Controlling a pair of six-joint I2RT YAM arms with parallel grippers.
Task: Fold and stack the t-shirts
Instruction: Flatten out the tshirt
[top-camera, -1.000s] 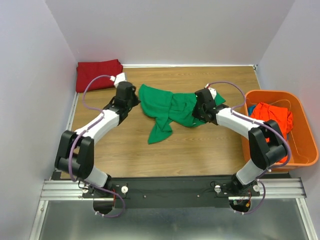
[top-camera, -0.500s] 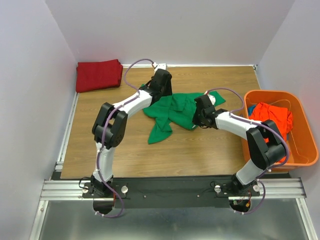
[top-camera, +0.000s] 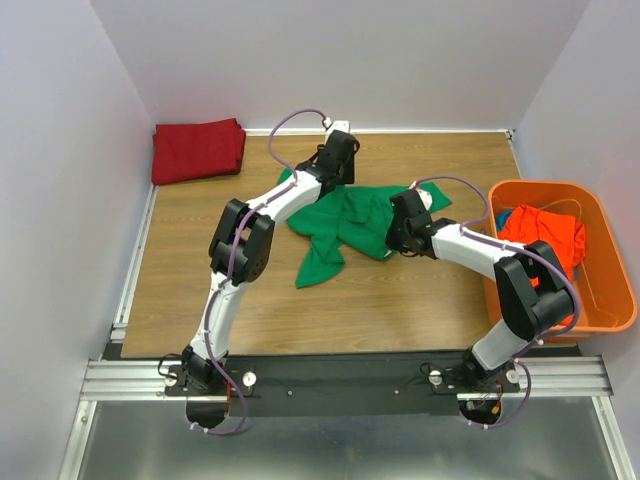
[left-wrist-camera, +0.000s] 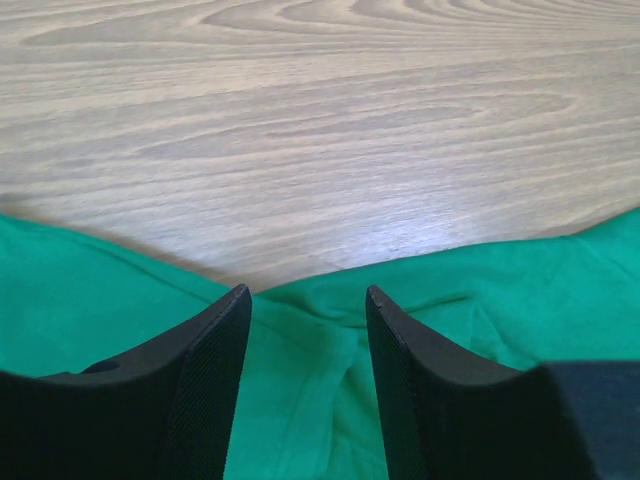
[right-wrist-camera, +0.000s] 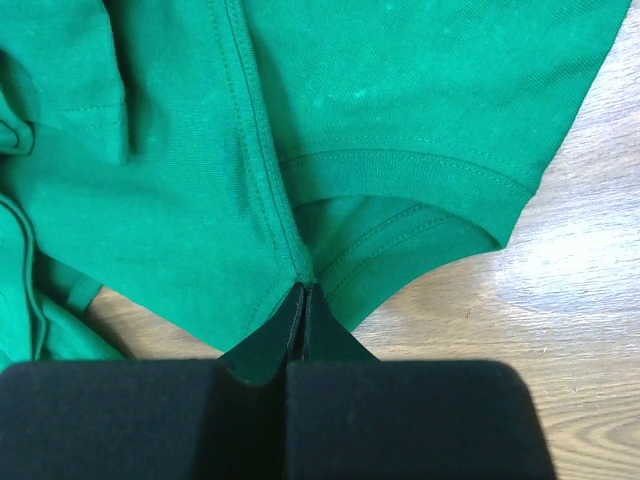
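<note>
On the wooden surface between white walls, the left gripper hangs open and empty over the far edge of the green t-shirt, which lies crumpled mid-surface. The right gripper is pinched shut on its shoulder seam. The step looks like spreading the shirt flat for folding, so the left should next drop and close on that edge.

The wooden table has a pale brown grain and fills a narrow booth, closed in by a plain white back wall, a left wall and a right wall that all meet its edges. The light is soft and even, leaving a faint sheen on the wood. Along the near edge runs an aluminium rail above a dull metal sheet
</note>
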